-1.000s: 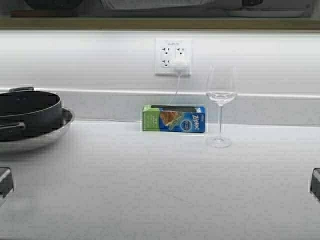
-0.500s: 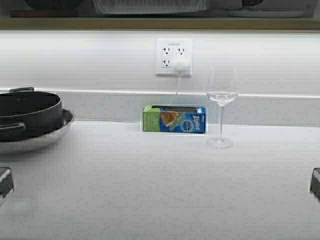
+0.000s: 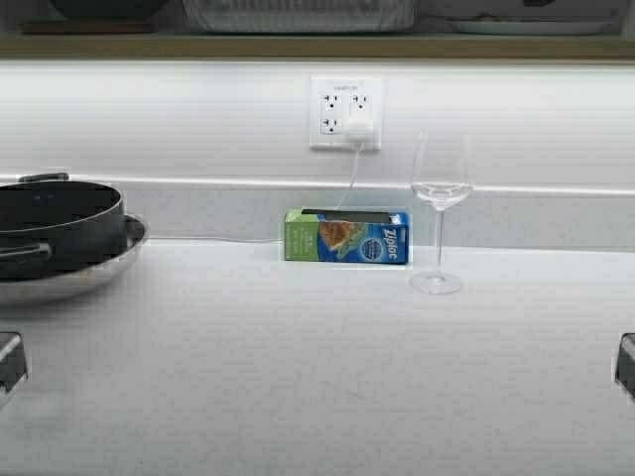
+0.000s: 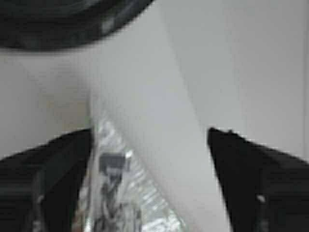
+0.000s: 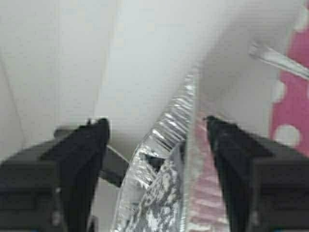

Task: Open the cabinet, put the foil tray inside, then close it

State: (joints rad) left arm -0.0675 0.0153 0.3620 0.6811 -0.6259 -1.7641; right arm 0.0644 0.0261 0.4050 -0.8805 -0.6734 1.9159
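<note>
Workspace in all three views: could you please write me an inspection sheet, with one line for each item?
Surface: white countertop; no spills seen.
Job's things: foil tray sits on the cabinet shelf above the counter; the doors are out of view.
Clutter: black pot in a steel bowl at the left; Ziploc box and wine glass near the back wall.
Grippers: left gripper and right gripper are at the tray's rim, jaws open.
Cables: white cable drops from the wall outlet behind the box.
Surroundings: pink dotted thing beside the tray.
</note>
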